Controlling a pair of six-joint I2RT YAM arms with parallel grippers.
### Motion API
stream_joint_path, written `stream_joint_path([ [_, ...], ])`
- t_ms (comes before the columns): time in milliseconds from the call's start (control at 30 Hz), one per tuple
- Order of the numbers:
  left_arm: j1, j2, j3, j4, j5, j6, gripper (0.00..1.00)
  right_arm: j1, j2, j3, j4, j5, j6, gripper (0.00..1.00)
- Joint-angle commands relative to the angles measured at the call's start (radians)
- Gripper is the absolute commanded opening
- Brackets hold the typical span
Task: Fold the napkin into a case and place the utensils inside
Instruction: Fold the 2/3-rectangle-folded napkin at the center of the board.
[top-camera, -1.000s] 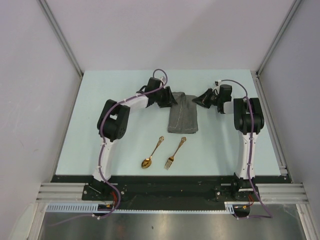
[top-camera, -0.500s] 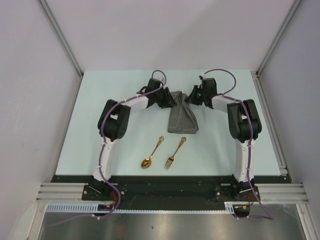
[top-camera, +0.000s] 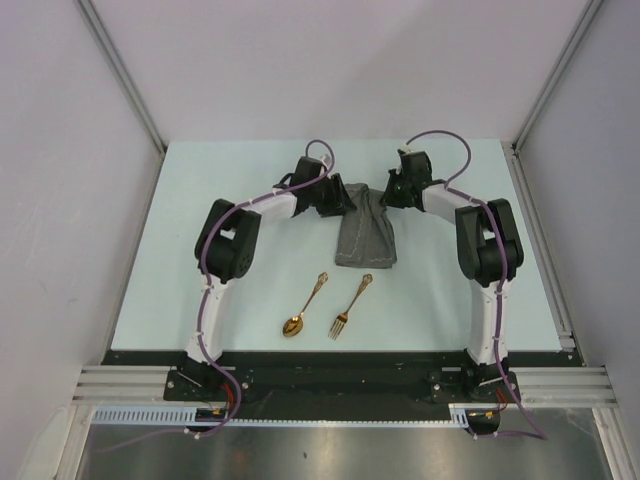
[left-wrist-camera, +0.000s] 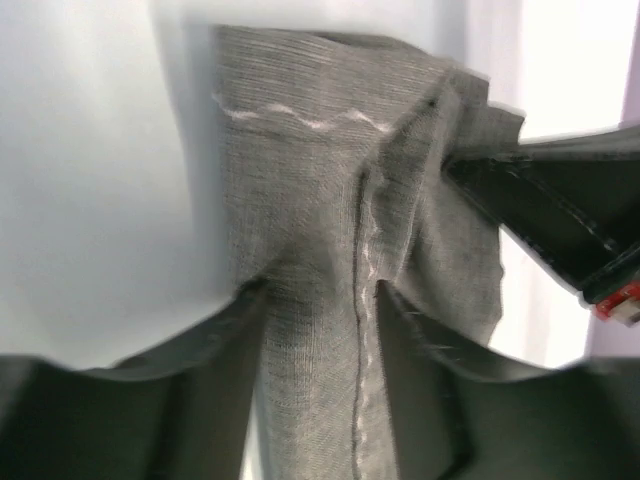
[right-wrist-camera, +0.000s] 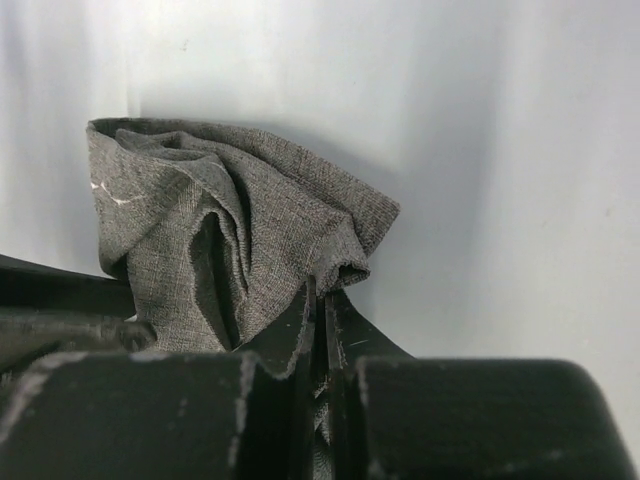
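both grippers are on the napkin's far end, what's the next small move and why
Probably ease the left gripper and right gripper slightly apart, to spread the far end. The left is half open and the right shut on the napkin, which is bunched and crumpled between them, while the spoon and fork lie well clear of it.

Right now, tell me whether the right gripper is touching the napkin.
Touching. The right wrist view shows the right gripper, jaws shut, pinching a fold of the napkin.
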Motion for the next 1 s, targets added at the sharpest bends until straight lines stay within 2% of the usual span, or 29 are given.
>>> stream_joint_path([
  [0,-0.039,-0.131,-0.037,-0.007,-0.081,0.127,0.59,0.009,-0.034,0.106,-0.107,0.058,0.003,0.0],
  [67,-0.06,-0.185,-0.057,0.007,-0.127,0.152,0.67,0.006,-0.02,0.139,-0.138,0.037,0.039,0.0],
  [200,-0.146,-0.25,-0.132,0.037,-0.227,0.186,0.76,-0.001,-0.023,0.142,-0.181,-0.022,0.167,0.0],
  [233,-0.166,-0.257,-0.137,0.034,-0.285,0.2,0.76,-0.001,-0.026,0.145,-0.192,-0.02,0.213,0.0],
  [367,-0.243,-0.285,-0.179,0.05,-0.356,0.218,0.76,-0.02,-0.034,0.14,-0.193,-0.067,0.285,0.0],
  [400,-0.246,-0.288,-0.199,0.054,-0.339,0.192,0.75,-0.026,-0.02,0.148,-0.189,-0.097,0.281,0.02],
  [433,-0.246,-0.291,-0.209,0.059,-0.322,0.178,0.75,-0.034,-0.012,0.153,-0.195,-0.129,0.274,0.09],
  [467,-0.244,-0.306,-0.219,0.063,-0.301,0.171,0.73,-0.05,-0.008,0.156,-0.205,-0.137,0.259,0.23],
  [533,-0.241,-0.331,-0.258,0.074,-0.289,0.166,0.71,-0.069,-0.009,0.139,-0.215,-0.186,0.238,0.3],
  [567,-0.24,-0.36,-0.273,0.079,-0.269,0.161,0.69,-0.075,-0.014,0.128,-0.215,-0.195,0.213,0.37],
  [667,-0.232,-0.414,-0.342,0.158,-0.204,0.134,0.68,-0.1,-0.041,0.072,-0.231,-0.23,0.149,0.51],
  [833,-0.233,-0.397,-0.304,0.071,-0.111,0.112,0.72,-0.133,-0.177,-0.173,-0.164,-0.308,0.123,0.67],
  [967,-0.275,-0.392,-0.296,0.016,-0.116,0.175,0.78,-0.156,-0.282,-0.347,-0.097,-0.353,0.139,0.69],
])
